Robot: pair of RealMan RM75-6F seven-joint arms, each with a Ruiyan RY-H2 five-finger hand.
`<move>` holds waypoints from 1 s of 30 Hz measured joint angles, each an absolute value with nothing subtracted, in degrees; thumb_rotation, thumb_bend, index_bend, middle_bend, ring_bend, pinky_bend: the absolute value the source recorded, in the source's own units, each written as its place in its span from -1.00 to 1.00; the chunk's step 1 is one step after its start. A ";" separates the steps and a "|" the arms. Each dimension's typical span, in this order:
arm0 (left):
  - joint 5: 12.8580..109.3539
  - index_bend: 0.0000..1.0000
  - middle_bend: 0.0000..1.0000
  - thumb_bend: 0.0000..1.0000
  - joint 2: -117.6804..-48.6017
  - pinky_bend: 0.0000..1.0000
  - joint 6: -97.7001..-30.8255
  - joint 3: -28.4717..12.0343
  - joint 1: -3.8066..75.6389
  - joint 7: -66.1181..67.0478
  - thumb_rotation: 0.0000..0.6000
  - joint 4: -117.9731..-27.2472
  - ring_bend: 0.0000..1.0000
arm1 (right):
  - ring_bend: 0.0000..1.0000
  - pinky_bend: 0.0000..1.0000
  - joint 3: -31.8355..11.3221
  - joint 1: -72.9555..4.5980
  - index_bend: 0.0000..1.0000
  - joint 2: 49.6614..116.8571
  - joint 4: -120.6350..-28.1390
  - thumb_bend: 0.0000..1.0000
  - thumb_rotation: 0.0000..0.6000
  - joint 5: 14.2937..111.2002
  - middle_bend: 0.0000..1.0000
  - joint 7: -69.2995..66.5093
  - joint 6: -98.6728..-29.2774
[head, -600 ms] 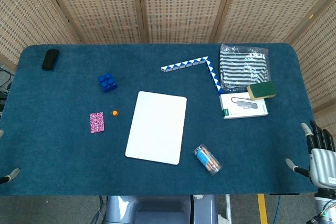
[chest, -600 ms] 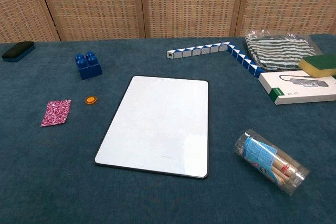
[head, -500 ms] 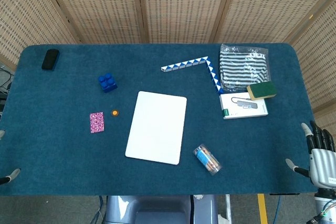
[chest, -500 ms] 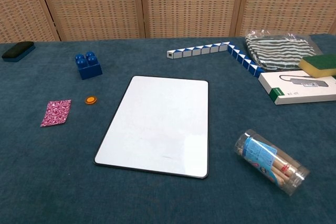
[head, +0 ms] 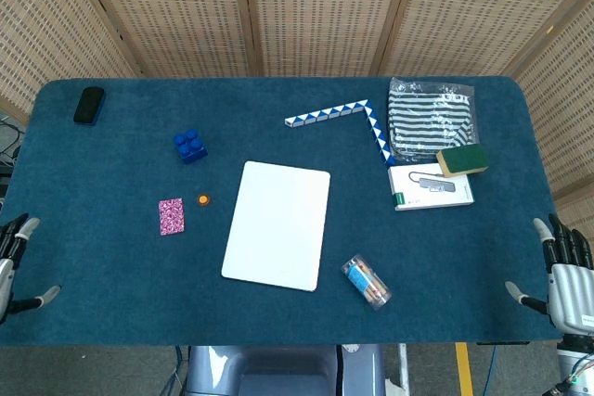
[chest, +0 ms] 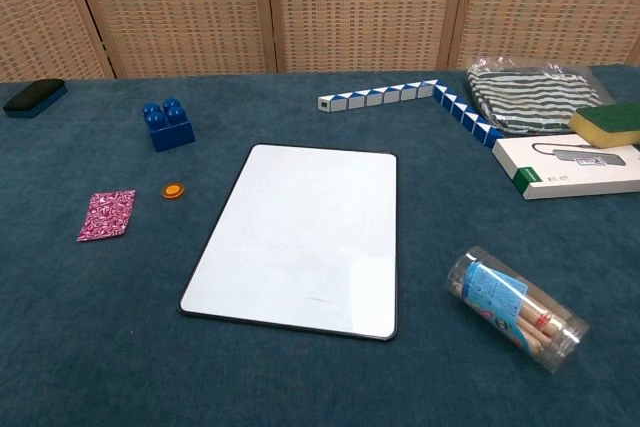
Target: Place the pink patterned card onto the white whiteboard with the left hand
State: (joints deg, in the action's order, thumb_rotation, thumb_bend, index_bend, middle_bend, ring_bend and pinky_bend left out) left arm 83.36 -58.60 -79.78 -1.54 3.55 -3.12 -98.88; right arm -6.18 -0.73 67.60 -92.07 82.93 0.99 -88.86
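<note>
The left hand (head: 7,266) is coming into the head view at the left edge of the counter (head: 111,285) — half a second ago only a fingertip or two showed low at that edge, and now more of the hand is showing, higher up, with its fingers (head: 26,226) apart and nothing in them. It is hanging over the counter's border, well apart from the pink card (head: 171,216). The chest view is not showing it at all.

The card itself is lying flat where it was, left of the whiteboard (head: 278,225), with a small orange disc (head: 203,199) between the two and a blue brick (head: 190,146) further back. Nothing on the counter is shifting: the whiteboard is bare, and the clear tube (head: 367,282) near its lower right corner is staying put.

The right hand (head: 566,271) is waiting off the near right corner — fingers spread, empty, unchanged.

So the reach is only just beginning. The left hand is going to need to travel in across the cloth toward the card, and a thin card lying flat on a soft cover is likely to be awkward to lift, so the fingers will probably have to work at one edge before carrying it over the orange disc to the board.
</note>
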 measured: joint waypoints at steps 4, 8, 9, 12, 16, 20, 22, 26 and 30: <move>81.76 -1.00 -1.00 -1.00 -59.98 -1.00 -71.95 -3.18 8.34 -6.01 1.00 -96.58 -1.00 | -1.00 -1.00 -6.32 -0.90 -1.00 67.51 -92.38 -1.00 1.00 82.32 -1.00 1.07 -88.29; 76.50 -1.00 -1.00 -0.99 -62.61 -1.00 -63.63 -5.62 13.98 -3.98 1.00 -94.23 -1.00 | -1.00 -1.00 -6.57 -1.10 -1.00 67.38 -92.87 -1.00 1.00 81.49 -1.00 1.15 -87.62; 74.31 -1.00 -1.00 -0.99 -63.63 -1.00 -61.68 -6.42 15.57 -2.76 1.00 -93.41 -1.00 | -1.00 -1.00 -6.61 -1.15 -1.00 67.33 -92.96 -1.00 1.00 81.39 -1.00 1.12 -87.48; 68.46 -0.93 -1.00 -0.94 -66.73 -1.00 -57.55 -8.40 19.25 0.37 1.00 -91.01 -1.00 | -1.00 -1.00 -6.65 -1.23 -1.00 67.18 -93.12 -1.00 1.00 81.24 -1.00 0.81 -87.22; 61.36 -0.82 -1.00 -0.78 -70.48 -1.00 -52.86 -10.33 23.59 4.91 1.00 -87.70 -1.00 | -1.00 -1.00 -6.61 -1.30 -1.00 66.95 -93.24 -1.00 1.00 81.20 -1.00 0.25 -86.92; 55.64 -0.70 -1.00 -0.69 -72.47 -1.00 -48.03 -11.16 27.17 8.47 1.00 -85.60 -1.00 | -1.00 -1.00 -6.61 -1.33 -1.00 66.79 -93.34 -1.00 1.00 81.14 -1.00 -0.42 -86.73; 53.39 -0.68 -1.00 -0.69 -73.26 -1.00 -46.47 -11.27 28.83 10.41 1.00 -84.76 -1.00 | -1.00 -1.00 -6.59 -1.35 -1.00 66.67 -93.34 -1.00 1.00 81.15 -1.00 -0.82 -86.61; 47.95 -0.64 -1.00 -0.69 -74.89 -1.00 -44.10 -11.20 31.94 14.21 1.00 -83.64 -1.00 | -1.00 -1.00 -6.52 -1.39 -1.00 66.52 -93.32 -1.00 1.00 81.18 -1.00 -1.14 -86.42; 42.39 -0.59 -1.00 -0.69 -76.49 -1.00 -42.74 -10.66 34.91 18.31 1.00 -83.00 -1.00 | -1.00 -1.00 -6.47 -1.42 -1.00 66.39 -93.38 -1.00 1.00 81.15 -1.00 -1.31 -86.26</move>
